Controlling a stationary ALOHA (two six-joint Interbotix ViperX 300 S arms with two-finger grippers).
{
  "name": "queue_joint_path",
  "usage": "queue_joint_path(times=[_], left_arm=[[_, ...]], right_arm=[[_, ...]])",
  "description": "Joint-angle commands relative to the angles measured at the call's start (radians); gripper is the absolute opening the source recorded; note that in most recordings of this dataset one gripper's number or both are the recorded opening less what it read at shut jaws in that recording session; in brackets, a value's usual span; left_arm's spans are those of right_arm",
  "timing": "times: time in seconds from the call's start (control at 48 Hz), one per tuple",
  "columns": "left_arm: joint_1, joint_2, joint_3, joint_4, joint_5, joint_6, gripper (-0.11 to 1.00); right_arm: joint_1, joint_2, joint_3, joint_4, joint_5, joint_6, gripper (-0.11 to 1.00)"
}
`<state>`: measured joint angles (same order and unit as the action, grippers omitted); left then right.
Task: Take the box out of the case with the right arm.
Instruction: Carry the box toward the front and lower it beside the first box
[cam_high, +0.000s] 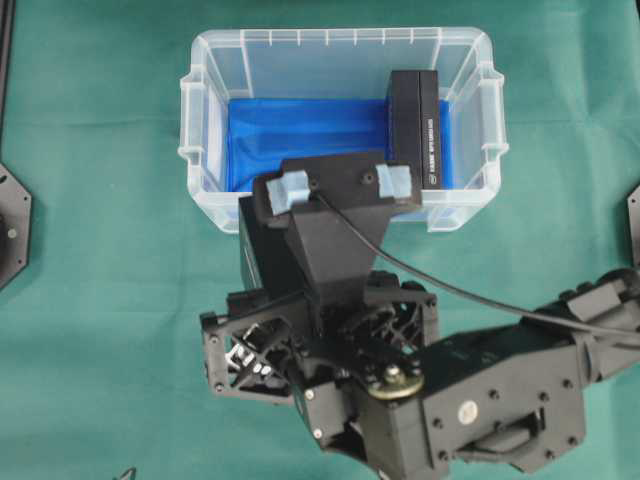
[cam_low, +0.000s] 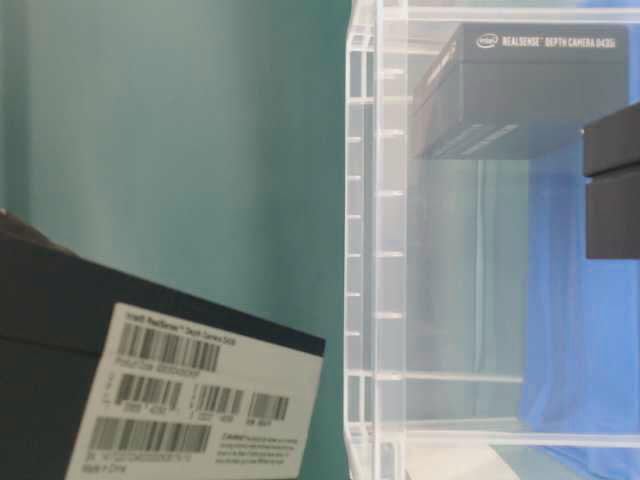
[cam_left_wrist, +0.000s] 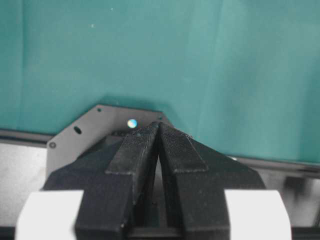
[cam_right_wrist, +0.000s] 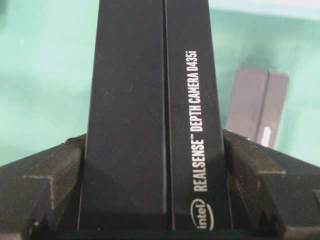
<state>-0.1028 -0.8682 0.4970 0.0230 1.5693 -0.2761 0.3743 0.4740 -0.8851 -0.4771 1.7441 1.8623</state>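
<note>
The right arm's fingers (cam_right_wrist: 150, 220) are clamping a black box (cam_right_wrist: 150, 110) between them, outside the case's (cam_high: 200, 150) near rim over open green bench (cam_high: 90, 330), while a second box (cam_high: 415, 125) is lying inside against the right wall and the left fingers (cam_left_wrist: 158, 150) are resting closed.

The clear case (cam_high: 200, 150) with its blue lining sits at the far middle of the green surface (cam_high: 90, 300), one black box (cam_high: 415, 125) standing on edge at its right end. The right gripper (cam_right_wrist: 155, 210) clamps a second black box (cam_right_wrist: 150, 115), printed "RealSense Depth Camera D435i", outside the case's near wall.
</note>
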Motion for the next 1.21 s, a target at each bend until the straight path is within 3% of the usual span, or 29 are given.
queue_joint_path(times=[0.0,0.229,0.605,0.792,1.189], left_arm=[[-0.003,0.009,-0.012,0.003,-0.005,0.0,0.0],[-0.003,0.009,-0.011,0.003,-0.009,-0.002,0.0],[-0.003,0.009,-0.011,0.003,-0.009,-0.002,0.0],[-0.003,0.009,-0.011,0.003,-0.011,-0.002,0.0],[-0.003,0.008,-0.011,0.003,-0.011,-0.002,0.0]], right_arm=[[-0.002,-0.058,-0.028,-0.009,0.0,0.0,0.68],[-0.006,-0.038,-0.028,0.0,-0.002,-0.002,0.68],[-0.029,0.044,-0.026,0.112,-0.044,0.008,0.68],[-0.038,0.083,-0.006,0.161,-0.067,0.044,0.68],[-0.06,0.143,0.091,0.213,-0.198,0.084,0.68]])
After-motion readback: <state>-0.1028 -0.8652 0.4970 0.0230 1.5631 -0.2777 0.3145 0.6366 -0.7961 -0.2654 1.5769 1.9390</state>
